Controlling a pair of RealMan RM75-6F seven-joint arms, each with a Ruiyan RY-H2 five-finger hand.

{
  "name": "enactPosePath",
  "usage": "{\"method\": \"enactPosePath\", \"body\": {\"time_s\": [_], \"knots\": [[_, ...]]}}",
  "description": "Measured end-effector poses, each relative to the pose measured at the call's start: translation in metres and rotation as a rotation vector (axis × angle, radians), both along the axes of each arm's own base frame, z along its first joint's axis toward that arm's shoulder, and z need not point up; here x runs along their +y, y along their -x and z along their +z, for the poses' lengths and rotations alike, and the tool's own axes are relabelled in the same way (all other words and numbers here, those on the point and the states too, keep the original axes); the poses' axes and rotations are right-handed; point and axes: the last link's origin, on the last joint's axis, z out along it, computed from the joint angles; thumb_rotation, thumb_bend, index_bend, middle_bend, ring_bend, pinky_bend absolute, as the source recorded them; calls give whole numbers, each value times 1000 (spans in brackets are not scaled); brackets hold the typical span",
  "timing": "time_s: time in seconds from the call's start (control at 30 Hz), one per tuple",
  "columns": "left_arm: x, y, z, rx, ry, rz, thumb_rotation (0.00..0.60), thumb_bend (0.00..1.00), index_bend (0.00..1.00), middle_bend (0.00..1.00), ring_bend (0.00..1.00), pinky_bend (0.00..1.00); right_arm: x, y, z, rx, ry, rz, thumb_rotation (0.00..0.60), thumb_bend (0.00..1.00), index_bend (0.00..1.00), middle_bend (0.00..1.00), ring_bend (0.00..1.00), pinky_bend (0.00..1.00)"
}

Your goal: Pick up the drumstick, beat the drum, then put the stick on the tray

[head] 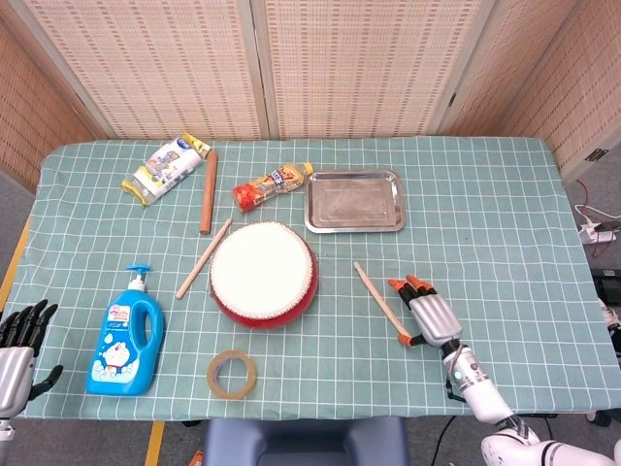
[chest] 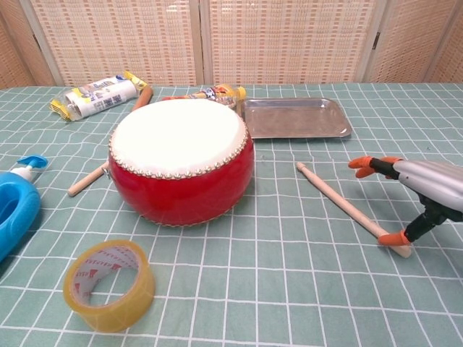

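Lying on the table (head: 505, 214) to the right of the drum (head: 263, 273), the drumstick (head: 380, 302) points its near end toward the right robot hand (head: 427, 313). That robot hand sits just beside the stick's near end with fingers spread and nothing held; in the chest view an orange thumb tip (chest: 394, 238) touches the stick's end while the other fingertips (chest: 362, 162) hover apart above the cloth. The stick lies at a slant, its far tip aimed toward the gap between the drum and the tray (head: 353, 201).

The tray lies flat beyond the stick, well apart from it, near the drum's far right side. The red drum stands upright with its white skin facing up.

The left robot hand (head: 17, 345) hangs off the table's near left edge, fingers apart, holding nothing.

A second stick (head: 203, 257) lies aslant at the drum's left, one end close to its side. A blue bottle (head: 127, 335) lies left of the drum, and a tape roll (head: 232, 374) sits in front of the drum. Farther back lie a rolling pin (head: 207, 191), a white packet (head: 165, 168) and an orange bottle (head: 271, 185).
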Motion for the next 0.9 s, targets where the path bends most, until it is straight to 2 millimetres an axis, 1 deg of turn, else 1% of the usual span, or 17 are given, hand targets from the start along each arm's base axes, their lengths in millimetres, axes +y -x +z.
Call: {"method": "enactPosePath", "body": {"time_s": [0.1, 0.23, 0.33, 0.37, 0.47, 0.5, 0.57, 0.63, 0.8, 0.83, 0.9], "knots": [[1, 0, -2, 0, 6, -3, 600, 207, 0, 0, 0, 0, -4, 7, 6, 11, 24, -19, 600, 129, 84, 130, 50, 161], [1, 1, -1, 2, 5, -1, 600, 206, 0, 0, 0, 0, -9, 16, 20, 37, 61, -40, 600, 129, 84, 131, 50, 161], [2, 1, -2, 2, 5, -1, 600, 206, 0, 0, 0, 0, -11, 15, 27, 20, 61, -54, 600, 129, 87, 131, 50, 161], [2, 0, -2, 1, 5, -3, 600, 206, 0, 0, 0, 0, -11, 13, 29, 6, 55, -59, 600, 129, 103, 131, 50, 161], [2, -1, -2, 1, 4, -12, 600, 206, 0, 0, 0, 0, -12, 1, 32, -49, 18, -67, 600, 152, 232, 130, 49, 161], [2, -2, -2, 1, 4, -13, 600, 206, 0, 0, 0, 0, -13, -3, 32, -62, 3, -66, 600, 192, 285, 130, 49, 161], [2, -2, -1, 2, 4, -16, 600, 206, 0, 0, 0, 0, -18, -11, 31, -75, -32, -64, 600, 283, 324, 131, 49, 161], [2, -2, -1, 3, 2, -18, 600, 206, 0, 0, 0, 0, -26, -18, 28, -70, -67, -63, 600, 385, 332, 130, 48, 161], [-1, 0, -1, 0, 2, -8, 600, 206, 0, 0, 0, 0, -47, -35, 21, -20, -133, -42, 600, 598, 336, 130, 48, 155], [-1, 0, -2, -1, 3, -6, 600, 206, 0, 0, 0, 0, -51, -38, 19, -3, -140, -35, 600, 626, 337, 130, 48, 150], [-2, 1, -3, 0, 7, -4, 600, 205, 0, 0, 0, 0, -55, -42, 15, 20, -146, -24, 600, 648, 337, 130, 47, 135]]}}
